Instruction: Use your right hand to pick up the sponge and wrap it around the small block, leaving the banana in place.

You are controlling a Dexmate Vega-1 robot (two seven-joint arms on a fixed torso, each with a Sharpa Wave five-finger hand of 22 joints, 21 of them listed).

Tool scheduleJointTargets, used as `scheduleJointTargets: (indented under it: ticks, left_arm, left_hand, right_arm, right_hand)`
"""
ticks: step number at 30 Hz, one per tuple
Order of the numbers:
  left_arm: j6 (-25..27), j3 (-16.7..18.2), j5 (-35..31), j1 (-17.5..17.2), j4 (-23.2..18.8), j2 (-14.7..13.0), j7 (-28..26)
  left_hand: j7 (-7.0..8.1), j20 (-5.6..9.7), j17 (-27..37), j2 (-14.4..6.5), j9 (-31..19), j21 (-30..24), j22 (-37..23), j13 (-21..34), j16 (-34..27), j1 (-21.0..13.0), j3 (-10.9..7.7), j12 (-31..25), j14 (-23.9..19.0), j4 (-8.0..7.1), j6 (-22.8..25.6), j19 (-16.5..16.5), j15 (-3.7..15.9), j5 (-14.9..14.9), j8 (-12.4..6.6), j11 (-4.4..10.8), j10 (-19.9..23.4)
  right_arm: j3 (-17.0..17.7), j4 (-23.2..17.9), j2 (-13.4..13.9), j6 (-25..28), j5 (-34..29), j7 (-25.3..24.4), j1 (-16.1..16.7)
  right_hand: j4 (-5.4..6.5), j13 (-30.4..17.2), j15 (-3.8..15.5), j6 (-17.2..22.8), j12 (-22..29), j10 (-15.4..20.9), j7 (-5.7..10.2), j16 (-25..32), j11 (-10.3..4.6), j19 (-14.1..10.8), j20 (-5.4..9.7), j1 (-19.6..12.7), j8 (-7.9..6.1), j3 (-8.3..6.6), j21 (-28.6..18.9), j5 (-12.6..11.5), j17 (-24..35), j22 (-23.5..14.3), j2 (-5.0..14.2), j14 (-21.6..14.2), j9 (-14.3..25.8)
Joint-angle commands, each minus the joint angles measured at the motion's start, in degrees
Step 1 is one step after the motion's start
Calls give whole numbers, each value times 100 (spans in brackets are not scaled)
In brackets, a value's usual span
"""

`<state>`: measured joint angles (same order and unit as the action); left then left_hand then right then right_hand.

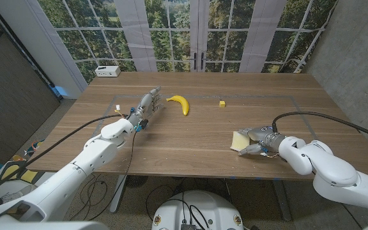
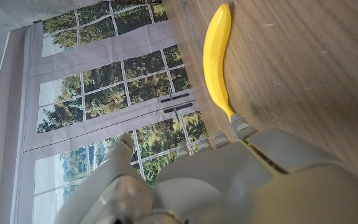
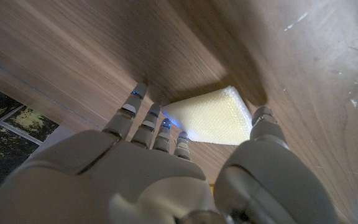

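Progress: early; the sponge (image 1: pixel 239 140) lies on the table (image 1: pixel 190 128), not yet lifted, and nothing is wrapped around the small block (image 1: pixel 222 103)
Remaining: grasp, lift, carry to the block, wrap
Right hand (image 1: pixel 259 142): at the sponge near the table's front edge; the wrist view shows fingers (image 3: pixel 143 122) on one side and thumb on the other, tips at the sponge's edge; whether they are clamped on it or only touching, I cannot tell
Sponge position: just in front of the right hand's fingertips, well apart from the block
Block: farther back on the table, right of the banana (image 1: pixel 180 103)
Banana: undisturbed, near the left hand (image 1: pixel 144 108)
Left hand: holds nothing, fingers extended toward the banana
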<state>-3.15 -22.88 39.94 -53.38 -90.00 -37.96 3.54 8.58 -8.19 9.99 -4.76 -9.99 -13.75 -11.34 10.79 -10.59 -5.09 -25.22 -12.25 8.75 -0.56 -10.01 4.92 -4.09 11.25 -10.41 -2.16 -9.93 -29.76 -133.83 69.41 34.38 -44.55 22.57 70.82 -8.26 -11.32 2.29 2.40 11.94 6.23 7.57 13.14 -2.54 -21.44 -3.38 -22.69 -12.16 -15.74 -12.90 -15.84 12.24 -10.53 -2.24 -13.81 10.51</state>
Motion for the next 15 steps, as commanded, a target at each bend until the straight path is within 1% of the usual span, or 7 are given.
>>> scheduleJointTargets:
  ticks: [1,3,6,7,10,14,15]
  left_arm:
    - [-9,28,-25,-2,-88,-55,-10]
    - [-12,21,-23,7,-74,-54,14]
    - [-25,17,-22,6,-60,-53,36]
    - [-12,22,-6,-1,-65,-53,33]
    - [-23,32,3,-26,-63,-51,16]
    - [-37,43,22,-45,-51,-46,20]
    - [-49,41,29,-44,-39,-45,44]
  left_hand:
    - [35,-32,25,6,-12,34,-9,31,1,52,4,25,-13,3,-539,-9,15,24,-28,-11,-153]
    - [32,-32,25,6,-12,35,-10,31,1,53,4,30,-12,4,-537,-9,17,24,-28,-4,-166]
    - [33,-34,25,6,-12,35,-10,31,2,54,5,24,-10,4,-540,-10,20,24,-25,-17,-150]
    - [36,-34,25,6,-12,36,-11,31,3,54,6,26,-6,4,-544,-10,23,24,-23,48,-155]
    - [34,-30,25,7,-11,37,-11,31,0,55,7,32,-13,5,-545,-9,24,24,-21,-11,-170]
    - [33,-32,25,6,-11,37,-12,31,0,55,7,27,-14,5,-547,-11,18,25,-19,1,-158]
    - [32,-33,25,6,-11,38,-12,31,0,55,7,26,-13,5,-545,-11,19,25,-20,3,-156]
  right_arm:
    - [-243,48,-127,104,-396,-439,54]
    - [-299,46,-172,138,-551,-440,45]
    - [-350,44,-234,157,-681,-327,3]
    - [-352,52,-242,141,-695,-329,3]
    - [-389,77,-331,189,-764,-186,-45]
    - [-488,138,-503,274,-969,-76,-109]
    - [-508,163,-548,268,-1021,-137,-106]
  right_hand:
    - [-110,-19,310,472,139,529,23,200,-25,-324,76,-440,-128,-74,-119,-116,16,-26,27,-508,11]
    - [-118,-21,464,725,189,814,14,321,-65,-467,148,-636,-164,-26,-154,-153,43,-28,-37,-784,9]
    - [-136,-23,504,784,202,897,28,344,-92,-511,178,-717,-166,-1,-164,-163,46,-30,-92,-842,8]
    - [-135,-23,497,789,198,901,31,358,-94,-524,184,-731,-162,8,-168,-165,49,-30,-105,-875,8]
    - [-123,-26,546,807,198,962,35,397,-137,-572,204,-812,-142,28,-179,-181,69,-33,-112,-941,9]
    - [-99,-61,715,1139,351,1469,-48,633,-161,-697,362,-1150,-165,94,-207,-242,178,-47,-108,-1387,20]
    - [-90,-103,803,1361,506,1803,-68,744,-146,-787,419,-1283,-199,131,-238,-264,248,-55,-103,-1591,27]
